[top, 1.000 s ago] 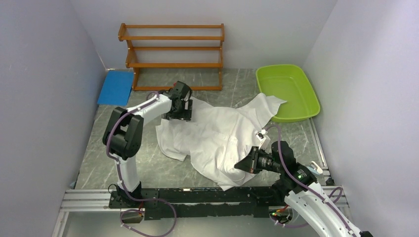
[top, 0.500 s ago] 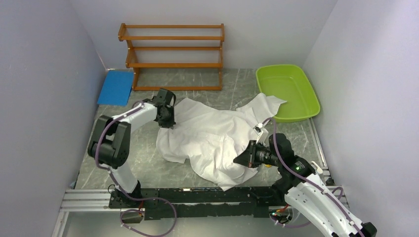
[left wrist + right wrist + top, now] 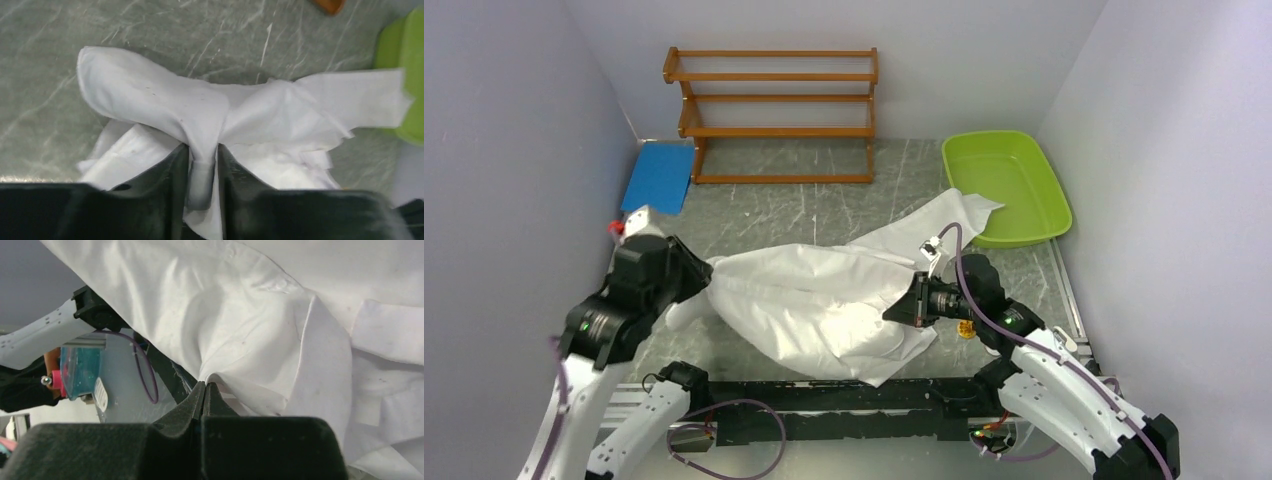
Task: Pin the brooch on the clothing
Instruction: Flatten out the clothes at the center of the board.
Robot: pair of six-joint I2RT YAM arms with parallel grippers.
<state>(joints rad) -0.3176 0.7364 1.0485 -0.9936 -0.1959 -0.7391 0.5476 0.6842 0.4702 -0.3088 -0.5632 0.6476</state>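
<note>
The shirt [image 3: 814,295] lies across the near middle of the worktop [image 3: 824,190]. It is drawn into a broad, billowing sheet between the two arms, and one sleeve reaches far right to the edge of the green tray [image 3: 1009,170].

At the shirt's left end, the left gripper [image 3: 202,152] is opening around a thick gathered fold. On the near right side, the right gripper [image 3: 205,385] is pinched tight on a thin ridge of cloth.

That thin pinch looks like the weak point. The fabric is light and crumply, and even with the cloth this loose, a hard pull could slide it out of the right gripper. The sheet would then collapse into loose folds.

The left fold looks to take in several layers. A pin pushed in near it could catch front and back together.

What may be the brooch [image 3: 965,329] is a small yellow-orange speck on the worktop just beside the right arm, too small to be sure of. The right gripper is occupied, and the left one is letting go of its end. The slack shirt could then fall over the speck.
</note>
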